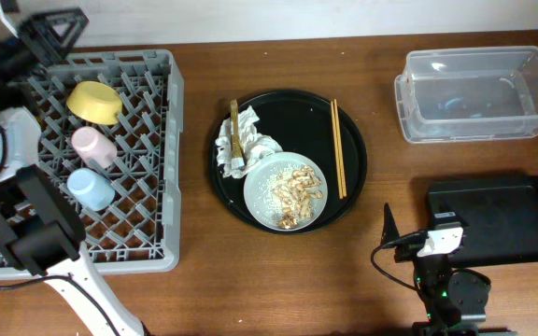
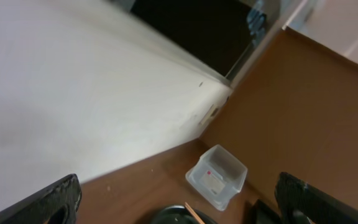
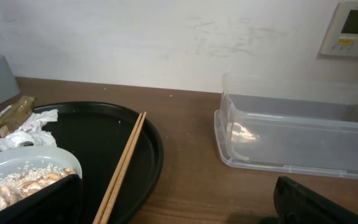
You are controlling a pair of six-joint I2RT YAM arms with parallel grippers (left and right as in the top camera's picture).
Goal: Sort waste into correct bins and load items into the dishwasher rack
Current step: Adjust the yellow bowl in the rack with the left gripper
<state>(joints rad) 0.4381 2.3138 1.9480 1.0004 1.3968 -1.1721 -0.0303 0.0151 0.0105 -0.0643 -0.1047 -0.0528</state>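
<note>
Grippers: left gripper (image 2: 178,190) and right gripper (image 3: 178,190) both have fingers spread wide and hold nothing.
Plate: plate (image 1: 267,198) with food bits (image 1: 297,189) sits on the round black tray (image 1: 288,96).
Napkin: napkin (image 1: 243,151) is on the tray's left part, touching the plate; the golden strip on it is probably wrapper.
Chopsticks: chopsticks (image 1: 338,149) lie on the tray's right part.
Rack: rack (image 1: 152,140) is left of the tray and holds the yellow bowl (image 1: 94,101), pink cup (image 1: 92,145) and blue cup (image 1: 90,189).
Bins: clear tub (image 1: 474,93) and black container (image 1: 493,219) are right of the tray.

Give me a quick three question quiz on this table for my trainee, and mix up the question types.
1. True or false: the chopsticks lie in the rack.
2. What is on the plate? A food bits, B a spoon, C nothing.
3. How many cups sit in the rack?
Key: 1 false, they lie on the tray; 2 A; 3 two.
</note>
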